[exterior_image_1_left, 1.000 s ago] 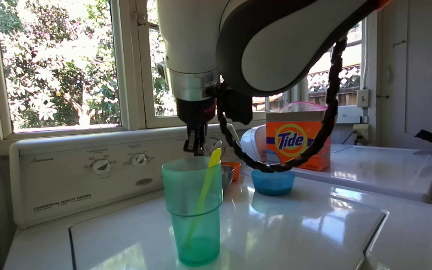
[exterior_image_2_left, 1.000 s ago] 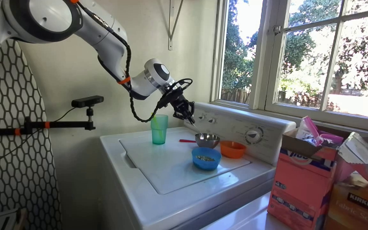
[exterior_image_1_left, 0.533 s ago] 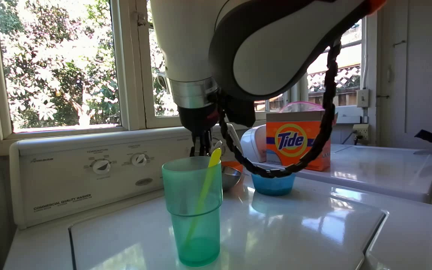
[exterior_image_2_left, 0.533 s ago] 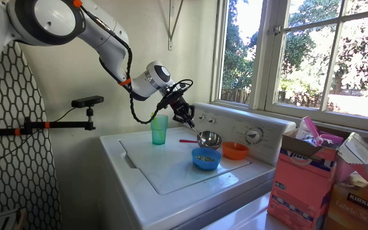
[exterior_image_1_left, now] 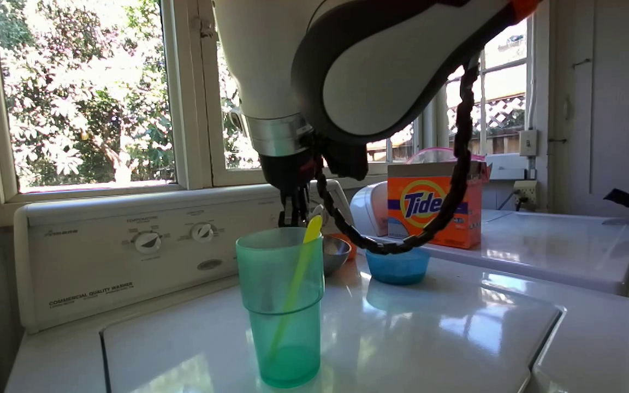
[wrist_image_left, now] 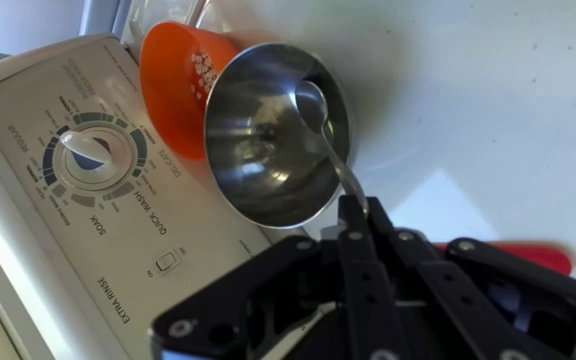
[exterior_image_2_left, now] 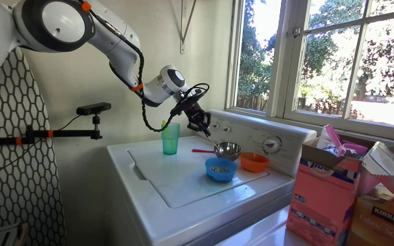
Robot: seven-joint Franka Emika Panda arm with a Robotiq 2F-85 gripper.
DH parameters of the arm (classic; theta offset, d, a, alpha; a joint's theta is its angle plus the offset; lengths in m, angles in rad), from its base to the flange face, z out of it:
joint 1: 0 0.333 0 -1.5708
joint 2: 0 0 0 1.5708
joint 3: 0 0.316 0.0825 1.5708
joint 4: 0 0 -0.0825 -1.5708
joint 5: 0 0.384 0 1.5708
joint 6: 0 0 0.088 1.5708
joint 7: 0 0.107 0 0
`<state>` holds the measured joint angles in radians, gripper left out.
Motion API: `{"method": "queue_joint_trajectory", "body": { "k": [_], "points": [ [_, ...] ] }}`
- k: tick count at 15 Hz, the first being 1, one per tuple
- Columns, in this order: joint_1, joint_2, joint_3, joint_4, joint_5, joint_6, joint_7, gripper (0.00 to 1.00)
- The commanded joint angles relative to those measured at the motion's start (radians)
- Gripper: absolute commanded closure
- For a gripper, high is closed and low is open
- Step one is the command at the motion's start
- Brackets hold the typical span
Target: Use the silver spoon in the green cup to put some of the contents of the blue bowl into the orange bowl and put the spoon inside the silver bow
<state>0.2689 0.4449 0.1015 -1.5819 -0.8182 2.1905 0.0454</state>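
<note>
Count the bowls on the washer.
3: the silver bowl nearest the gripper; the orange bowl beside that bowl; the blue bowl in front of the silver one in an exterior view. No others show.

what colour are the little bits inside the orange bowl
The bits are whitish; they show best in the wrist view.

In the wrist view, the round silver metal bowl (wrist_image_left: 235,140) is hiding part of the bright orange plastic bowl (wrist_image_left: 170,95). Near the silver bowl, the black two-fingered gripper (wrist_image_left: 365,211) is covering one end of the slim silver metal spoon (wrist_image_left: 337,162) and of a thin red handle (wrist_image_left: 533,256). In an exterior view, pale bits (exterior_image_2_left: 219,169) in the light-blue plastic bowl (exterior_image_2_left: 221,177) beside the silver bowl are looking too small to identify.
</note>
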Motion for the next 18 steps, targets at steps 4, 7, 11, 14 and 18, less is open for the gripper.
{"method": "queue_joint_trajectory", "body": {
  "k": [4,7,11,14,18],
  "points": [
    [0.023,-0.004,-0.005,0.031,-0.07,-0.037,-0.003,0.99],
    [0.021,0.0,0.003,0.038,-0.055,-0.048,-0.022,0.99],
    [0.019,0.004,0.006,0.043,-0.06,-0.043,-0.039,0.7],
    [0.017,0.006,0.008,0.047,-0.056,-0.041,-0.053,0.56],
    [0.016,0.006,0.007,0.049,-0.057,-0.037,-0.06,0.25]
  ]
}}
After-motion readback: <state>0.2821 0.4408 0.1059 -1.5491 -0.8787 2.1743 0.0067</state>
